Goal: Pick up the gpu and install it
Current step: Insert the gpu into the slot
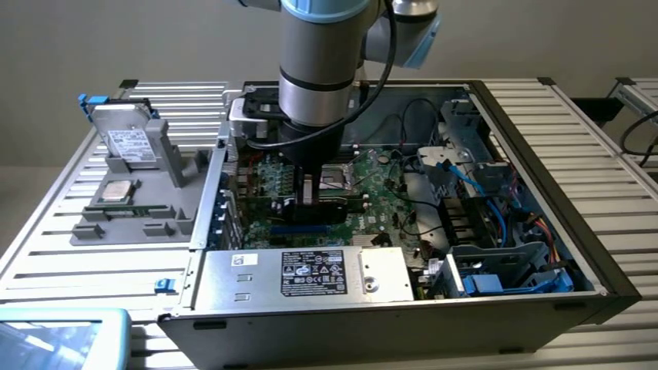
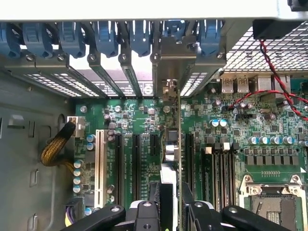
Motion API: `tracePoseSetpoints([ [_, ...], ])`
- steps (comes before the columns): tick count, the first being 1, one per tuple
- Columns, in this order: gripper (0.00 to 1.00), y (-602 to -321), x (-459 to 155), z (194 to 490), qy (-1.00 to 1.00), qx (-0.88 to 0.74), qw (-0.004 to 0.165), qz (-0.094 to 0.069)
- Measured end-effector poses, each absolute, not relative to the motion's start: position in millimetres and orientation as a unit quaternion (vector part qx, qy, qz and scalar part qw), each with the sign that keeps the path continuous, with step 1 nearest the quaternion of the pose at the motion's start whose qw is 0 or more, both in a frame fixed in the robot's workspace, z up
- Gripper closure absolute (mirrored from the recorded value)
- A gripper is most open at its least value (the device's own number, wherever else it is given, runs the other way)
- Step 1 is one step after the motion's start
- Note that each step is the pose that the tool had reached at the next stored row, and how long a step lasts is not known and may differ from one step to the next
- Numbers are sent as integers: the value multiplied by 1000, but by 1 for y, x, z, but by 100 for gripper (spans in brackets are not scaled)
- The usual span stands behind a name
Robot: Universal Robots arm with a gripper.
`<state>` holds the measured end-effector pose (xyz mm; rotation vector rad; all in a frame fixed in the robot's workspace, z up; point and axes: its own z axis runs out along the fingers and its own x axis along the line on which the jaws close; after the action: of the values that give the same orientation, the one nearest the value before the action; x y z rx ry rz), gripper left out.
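Note:
The gpu (image 2: 179,126) stands on edge over the green motherboard (image 2: 139,120), seen along its thin top edge. Its silver end bracket (image 2: 169,60) sits against the rear slot openings of the case, between the blue latches (image 2: 139,36). My gripper (image 2: 177,195) is shut on the gpu, one black finger on each face of the card. In the exterior view the gripper (image 1: 308,202) reaches down into the open computer case (image 1: 535,139), with the gpu (image 1: 331,210) showing as a dark card low over the board's expansion slots.
Black slots and a white slot (image 2: 100,163) lie beside the card; memory sticks (image 2: 219,163) and the CPU socket (image 2: 269,204) on its other side. The power supply (image 1: 308,274) and cables (image 1: 483,177) crowd the case. A grey fixture (image 1: 134,200) holds a silver drive (image 1: 132,142).

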<state>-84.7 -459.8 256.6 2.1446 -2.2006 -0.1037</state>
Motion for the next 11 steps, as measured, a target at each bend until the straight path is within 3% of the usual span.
tracePoseSetpoints([
  [11,72,-459,-85,255,-716,696,32,-35],
])
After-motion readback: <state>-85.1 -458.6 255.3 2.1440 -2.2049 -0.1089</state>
